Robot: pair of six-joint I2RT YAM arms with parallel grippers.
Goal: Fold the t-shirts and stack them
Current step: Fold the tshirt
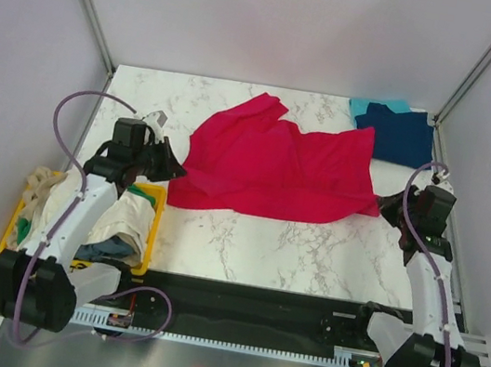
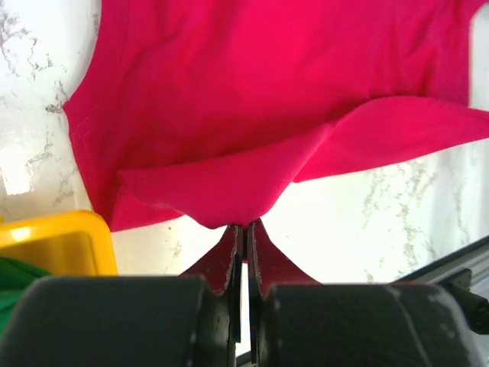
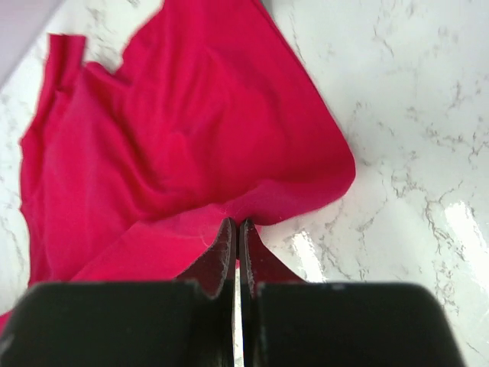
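A crimson red t-shirt [image 1: 277,165] lies spread and rumpled across the middle of the marble table [image 1: 310,246]. My left gripper [image 1: 175,170] is shut on its left edge, pinching a fold of the red t-shirt [image 2: 252,115] at the fingertips [image 2: 246,227]. At the shirt's right corner, my right gripper [image 1: 388,207] is shut on the red t-shirt [image 3: 191,130], with the cloth caught at its tips [image 3: 238,223]. A folded navy blue t-shirt [image 1: 395,135] rests on a teal one [image 1: 379,105] at the back right corner.
A yellow plastic bin [image 1: 152,224] at the near left holds cream, green and blue t-shirts [image 1: 121,224]. The bin's corner [image 2: 53,245] shows beside the left gripper. White walls and a metal frame enclose the table.
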